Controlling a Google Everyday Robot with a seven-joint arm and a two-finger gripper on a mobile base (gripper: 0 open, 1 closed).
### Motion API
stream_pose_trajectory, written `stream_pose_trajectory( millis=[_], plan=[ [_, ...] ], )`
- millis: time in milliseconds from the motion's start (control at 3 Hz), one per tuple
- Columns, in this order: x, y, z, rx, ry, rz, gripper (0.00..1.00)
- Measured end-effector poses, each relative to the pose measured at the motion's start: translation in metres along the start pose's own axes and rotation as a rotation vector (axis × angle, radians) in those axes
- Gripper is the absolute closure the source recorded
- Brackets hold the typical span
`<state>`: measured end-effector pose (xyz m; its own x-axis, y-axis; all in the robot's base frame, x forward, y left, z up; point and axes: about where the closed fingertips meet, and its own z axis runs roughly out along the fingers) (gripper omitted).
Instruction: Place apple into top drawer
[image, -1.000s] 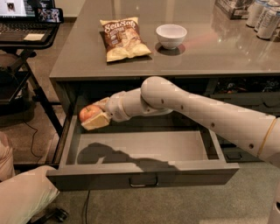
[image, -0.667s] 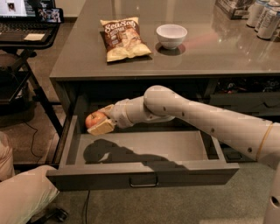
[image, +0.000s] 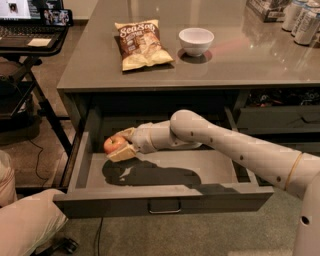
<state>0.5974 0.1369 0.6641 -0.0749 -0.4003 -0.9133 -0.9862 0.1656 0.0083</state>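
Observation:
The top drawer (image: 165, 196) is pulled wide open below the grey counter, its flat dark front with a small bar handle toward me. My gripper (image: 121, 143) reaches in from the right and hangs over the drawer's left part, just above its floor. It is shut on the apple (image: 114, 144), a small red and yellow fruit held between the two tan fingers (image: 121, 153). The arm's shadow lies on the drawer floor below.
A chip bag (image: 140, 43) and a white bowl (image: 196, 40) sit on the counter (image: 260, 60). Cans (image: 301, 20) stand at its far right. A second drawer front (image: 280, 119) is at the right. A laptop stand (image: 30, 35) is at the left, a pale cushion (image: 25, 225) at lower left.
My gripper has moved down and slightly right with the apple, lower into the open drawer. The drawer has not moved.

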Motion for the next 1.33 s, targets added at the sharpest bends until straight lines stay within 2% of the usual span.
stream_pose_trajectory(
  millis=[333, 667, 1333],
  plan=[
    [0.011, 0.002, 0.008, -0.057, 0.014, -0.011, 0.81],
    [0.019, 0.003, 0.015, -0.090, 0.045, -0.011, 0.57],
    [0.027, 0.006, 0.021, -0.104, 0.096, -0.017, 0.11]
  ],
)
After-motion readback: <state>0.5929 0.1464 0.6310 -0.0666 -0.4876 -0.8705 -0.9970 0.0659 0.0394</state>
